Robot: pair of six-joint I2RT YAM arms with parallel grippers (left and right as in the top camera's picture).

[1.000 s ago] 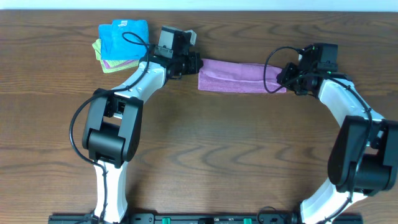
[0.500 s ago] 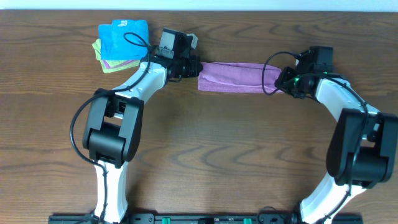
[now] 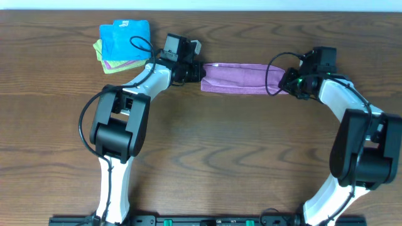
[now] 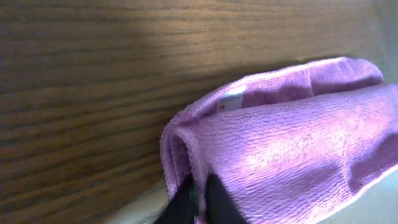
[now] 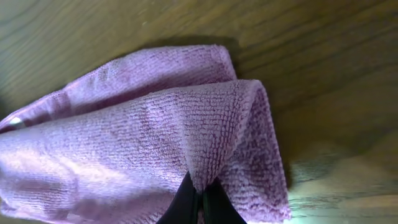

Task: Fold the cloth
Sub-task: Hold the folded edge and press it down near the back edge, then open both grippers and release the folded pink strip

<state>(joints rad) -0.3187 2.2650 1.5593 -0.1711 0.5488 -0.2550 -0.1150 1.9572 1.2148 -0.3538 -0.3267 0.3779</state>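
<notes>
The purple cloth (image 3: 242,78) lies stretched as a narrow folded band near the far edge of the table. My left gripper (image 3: 200,72) is shut on its left end; in the left wrist view the black fingertips (image 4: 199,198) pinch the folded edge of the cloth (image 4: 292,143), which shows a small white tag. My right gripper (image 3: 287,81) is shut on its right end; in the right wrist view the fingertips (image 5: 200,198) pinch a fold of the cloth (image 5: 137,137). The cloth rests on the table between the two grippers.
A stack of folded cloths, blue (image 3: 124,36) on top with green and purple edges beneath, sits at the far left of the wooden table (image 3: 220,144). The table's far edge runs just behind the cloth.
Both grippers have moved slightly down, and the cloth is still a narrow band with its upper edge folded over.
</notes>
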